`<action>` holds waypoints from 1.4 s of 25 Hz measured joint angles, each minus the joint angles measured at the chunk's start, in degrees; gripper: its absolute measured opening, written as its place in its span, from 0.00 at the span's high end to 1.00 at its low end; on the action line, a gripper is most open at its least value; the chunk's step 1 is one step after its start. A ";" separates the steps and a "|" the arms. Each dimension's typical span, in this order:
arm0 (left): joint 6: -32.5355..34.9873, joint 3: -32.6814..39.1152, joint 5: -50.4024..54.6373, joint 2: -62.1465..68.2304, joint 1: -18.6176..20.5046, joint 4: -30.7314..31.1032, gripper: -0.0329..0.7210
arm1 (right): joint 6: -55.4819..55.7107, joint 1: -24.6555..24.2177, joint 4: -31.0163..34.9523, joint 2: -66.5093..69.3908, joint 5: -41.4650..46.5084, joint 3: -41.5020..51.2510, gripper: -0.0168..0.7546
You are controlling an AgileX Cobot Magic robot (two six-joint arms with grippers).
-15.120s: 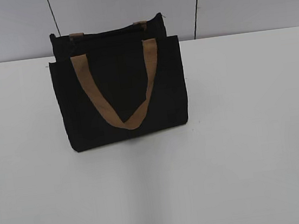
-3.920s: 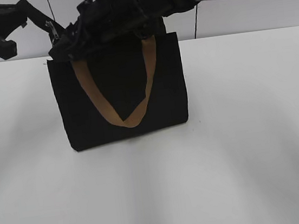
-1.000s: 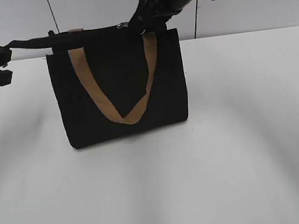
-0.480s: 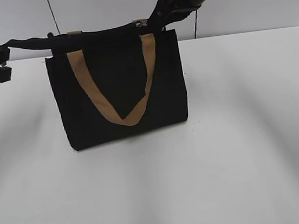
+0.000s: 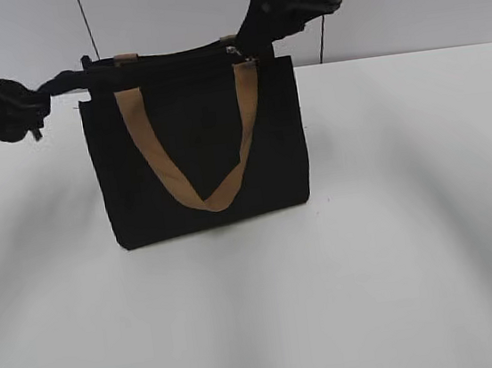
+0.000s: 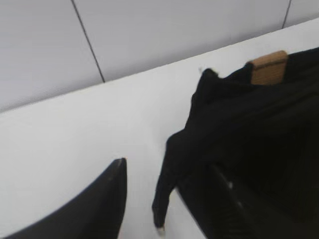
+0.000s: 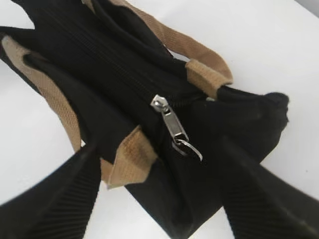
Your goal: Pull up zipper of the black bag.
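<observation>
**Zip run to the end, both jaws let go**

The zipper (image 7: pixel 172 124) sits at the right-hand end of the track, and its silver tab lies flat on the black cloth with nothing gripping it. The teeth behind it look closed along the top of the black bag (image 5: pixel 196 145), so I judge the pull done, or as good as.

My right jaws are spread wide over that end, one finger on each side of the tab and clear of it. I read that as a release straight above the spot where the slider stopped.

The bag stands upright toward the far edge of the worktop (image 5: pixel 394 220), left of the middle. Its tan strap (image 5: pixel 202 189) hangs down the front face.

Off its top left corner runs the fabric tail (image 5: pixel 58 81) out to my left jaws. They are parted too, and the tail dangles loose between them, unpinched. I take it that tail was my anchor, bracing the bag against the pull.

Half a second ago it was stretched tight and level and my right jaws were down at the slider. Now the tail sags and the bag top has settled back.
</observation>
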 joint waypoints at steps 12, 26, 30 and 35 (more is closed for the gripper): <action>-0.11 0.06 25.49 -9.95 -6.42 -13.01 0.37 | 14.84 -0.11 -8.11 -4.21 11.36 0.00 0.22; 2.57 0.06 47.89 -31.40 -9.95 -20.87 0.37 | 20.67 -0.11 -9.87 -12.55 17.49 1.57 0.22; 8.98 0.06 52.49 -37.56 -9.95 -27.23 0.37 | 20.96 -0.11 -9.91 -18.49 17.49 8.92 0.22; 10.26 0.06 58.59 -46.07 -9.95 -29.18 0.37 | 20.96 -0.11 -10.11 -28.75 16.93 21.86 0.22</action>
